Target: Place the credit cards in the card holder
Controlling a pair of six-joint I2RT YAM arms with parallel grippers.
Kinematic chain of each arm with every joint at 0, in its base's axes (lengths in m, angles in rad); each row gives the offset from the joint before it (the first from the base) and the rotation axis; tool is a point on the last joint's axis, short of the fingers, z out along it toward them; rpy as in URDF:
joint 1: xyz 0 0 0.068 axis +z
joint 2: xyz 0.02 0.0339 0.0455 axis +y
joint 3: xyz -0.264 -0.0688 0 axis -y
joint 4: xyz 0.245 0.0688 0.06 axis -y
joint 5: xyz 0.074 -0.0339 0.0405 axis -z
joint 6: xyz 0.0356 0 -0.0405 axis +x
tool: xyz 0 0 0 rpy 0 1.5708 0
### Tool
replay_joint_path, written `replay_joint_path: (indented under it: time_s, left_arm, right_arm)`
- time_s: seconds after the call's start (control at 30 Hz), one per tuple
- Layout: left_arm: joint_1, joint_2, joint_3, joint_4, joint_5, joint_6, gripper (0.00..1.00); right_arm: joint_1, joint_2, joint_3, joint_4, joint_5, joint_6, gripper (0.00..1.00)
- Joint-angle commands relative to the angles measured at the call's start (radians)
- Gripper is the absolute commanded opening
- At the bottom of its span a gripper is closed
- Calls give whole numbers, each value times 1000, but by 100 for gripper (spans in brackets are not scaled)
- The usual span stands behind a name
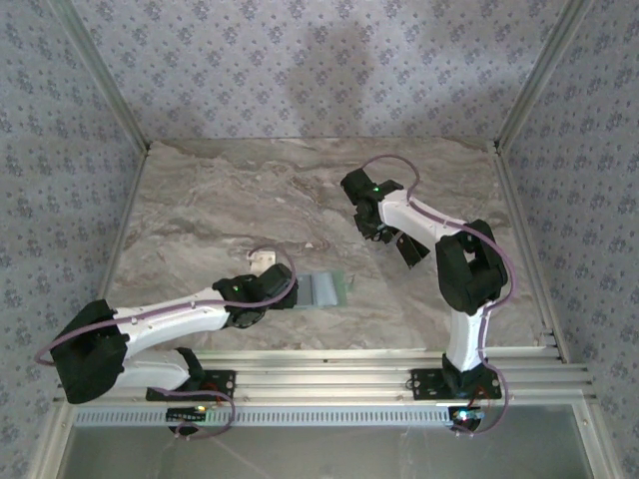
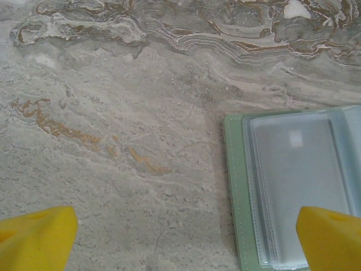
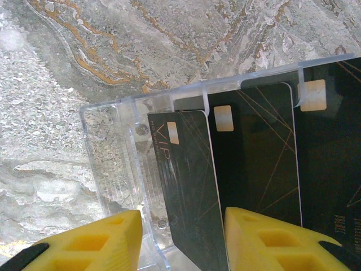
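The card holder [image 1: 327, 289] lies open on the marble table, pale green with clear sleeves [image 2: 299, 186] inside. My left gripper [image 1: 288, 293] hovers just left of it, open wide [image 2: 186, 240], its right fingertip [image 2: 330, 240] over the holder's sleeves. Black credit cards [image 3: 254, 152] stand in a clear slotted rack [image 3: 113, 164]. My right gripper [image 3: 183, 240] is low over the rack, and its yellow fingers [image 3: 90, 243] straddle the front card marked VIP [image 3: 189, 186]. A gap shows on the card's left side. In the top view the right gripper [image 1: 381, 232] sits at mid table.
The marble table top [image 1: 220, 200] is bounded by metal rails and patterned walls. A small pale mount sits on the left wrist. Bare marble stretches left of the holder [image 2: 113, 141].
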Motion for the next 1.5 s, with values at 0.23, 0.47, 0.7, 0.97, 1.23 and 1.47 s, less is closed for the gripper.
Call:
replay_joint_path:
  time_s: [0.23,0.47,0.7,0.97,1.23,1.47]
  left_arm:
    - [6,-10,9,-13,4,10,100]
    - [7,-4,6,-8,7,10,100]
    - [7,-2,6,-4,8,8,100]
    - [7,0,6,-2,8,10,100]
    - [7,-1,-7,7,11,6,100]
    - [7,-6,-10,7,8,10,100]
  right_arm:
    - [-2,20,34,-14,-16,-17,44]
    - [-4,10,21,-5,-32,-16,42]
    - [-8,16,18,-5,-44,-21,39]
    - [-30,23,14,3,-31,-28,30]
    - [-34,29,26,0,-35,-40,20]
    - [-36,40,32,-6,-41,-49,18]
